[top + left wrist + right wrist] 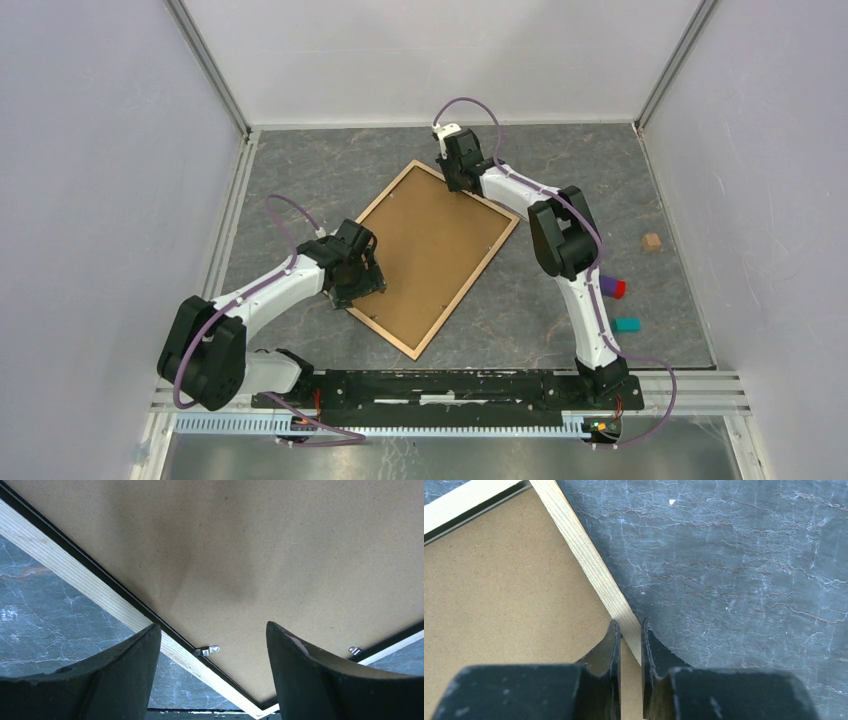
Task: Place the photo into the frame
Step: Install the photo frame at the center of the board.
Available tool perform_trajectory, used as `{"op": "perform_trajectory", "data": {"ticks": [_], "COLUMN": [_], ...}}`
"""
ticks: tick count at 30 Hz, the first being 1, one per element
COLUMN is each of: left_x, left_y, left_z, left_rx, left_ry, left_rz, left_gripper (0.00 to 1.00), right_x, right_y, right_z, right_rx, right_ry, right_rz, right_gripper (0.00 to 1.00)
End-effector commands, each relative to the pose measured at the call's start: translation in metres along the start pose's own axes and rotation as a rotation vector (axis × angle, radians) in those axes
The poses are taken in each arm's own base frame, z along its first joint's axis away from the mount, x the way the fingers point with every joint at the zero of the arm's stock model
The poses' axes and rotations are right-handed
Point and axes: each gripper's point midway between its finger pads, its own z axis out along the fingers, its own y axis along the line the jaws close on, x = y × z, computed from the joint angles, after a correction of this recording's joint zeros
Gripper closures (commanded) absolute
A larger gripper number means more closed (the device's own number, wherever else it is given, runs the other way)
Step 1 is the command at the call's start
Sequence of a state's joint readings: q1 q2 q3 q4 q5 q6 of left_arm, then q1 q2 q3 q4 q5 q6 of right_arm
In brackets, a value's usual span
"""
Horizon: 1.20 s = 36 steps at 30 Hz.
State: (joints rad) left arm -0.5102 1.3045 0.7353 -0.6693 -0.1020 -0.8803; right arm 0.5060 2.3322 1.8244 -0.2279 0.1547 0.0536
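Observation:
The frame (470, 288) lies tan back side up on the grey table, turned at an angle. The brown backing board (440, 250) lies inside it. The photo is hidden. My left gripper (362, 280) is open and empty, just above the frame's near-left part. In the left wrist view, the left gripper (212, 625) spans the tan rail (75, 577), the board (250, 545) and a metal tab (209, 650). My right gripper (458, 185) is at the far corner. In the right wrist view, the right gripper (629, 625) is shut on the rail (585, 555), beside the board (509, 590).
A tan cube (652, 241), a purple and red block (612, 288) and a teal block (627, 324) lie on the right of the table. White walls enclose the table on three sides. The arms' mounting rail (450, 385) runs along the near edge.

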Motion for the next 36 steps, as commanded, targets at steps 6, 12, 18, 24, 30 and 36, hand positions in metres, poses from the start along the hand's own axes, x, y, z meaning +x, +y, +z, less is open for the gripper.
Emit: {"op": "perform_trajectory", "data": {"ticks": [6,12,18,24,30,36], "left_x": [-0.021,-0.039,-0.057,-0.057,-0.039,0.007], "left_y": [-0.020,-0.041,-0.057,-0.100,-0.128,-0.149], "left_z": [-0.015,-0.052,-0.085,-0.110,-0.112,-0.091], "left_rx": [0.081,0.221,0.341,0.576,0.742,0.844], "left_ry": [-0.068,-0.172,-0.287,-0.257,-0.134,0.123], "left_rz": [0.090,0.174,0.202,0.256,0.269,0.294], "left_gripper": [0.12,0.05,0.00,0.00,0.00,0.00], "right_x": [-0.069,-0.051,0.014,0.099,0.167,0.182], "right_y": [-0.014,-0.032,-0.056,-0.001,0.036,0.064], "right_z": [-0.054,-0.137,-0.192,-0.196,-0.194,-0.189], "right_rx": [0.021,0.056,0.186,-0.038,-0.097,-0.152], "right_ry": [-0.079,-0.076,-0.023,0.155,0.276,0.326], "right_rz": [0.048,0.053,0.209,0.444,0.698,0.726], "right_gripper": [0.33,0.09,0.02,0.02,0.25,0.26]}}
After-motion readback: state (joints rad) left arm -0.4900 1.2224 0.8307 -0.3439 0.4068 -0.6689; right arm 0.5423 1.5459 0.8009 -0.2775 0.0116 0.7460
